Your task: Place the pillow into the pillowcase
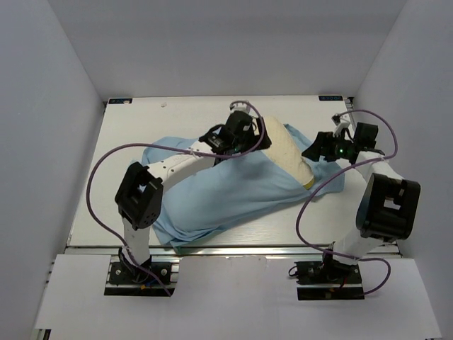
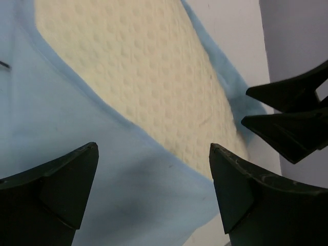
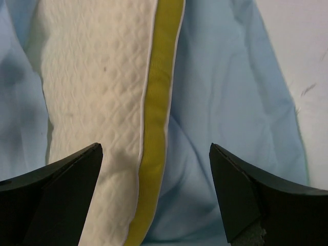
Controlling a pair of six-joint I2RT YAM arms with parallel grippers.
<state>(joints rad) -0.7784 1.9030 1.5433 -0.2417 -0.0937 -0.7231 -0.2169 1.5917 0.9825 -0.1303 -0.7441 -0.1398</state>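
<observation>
Fingers (image 2: 61, 184) of the left gripper (image 2: 152, 148) stand wide apart and hold nothing. The right gripper (image 3: 155, 147) is just as open and empty, and hangs over the yellow edge (image 3: 156, 102) of the pillow (image 1: 283, 149).

Nearest the arm bases lies the slack bulk of the pillowcase (image 1: 226, 195), flat on the table (image 1: 141, 127) with nothing pinning it. The pillow is only partly in. Its near end is under the blue cloth, and its far right end pokes out bare between the two grippers.

The main risk, as I judge it, is that a push on the pillow drags the whole loose case along instead of sliding the pillow deeper, since neither gripper has the hem. The hem could also roll back off the pillow and undo the part already covered.

The left arm reaches across above the cloth and its purple cable (image 1: 95, 184) loops close by, so a snag is possible. Both grippers crowd the same end of the pillow, and the right fingers show close in the left wrist view. A careless grab there could knock them together. Beyond the pillow are bare table and the far wall (image 1: 226, 49).
</observation>
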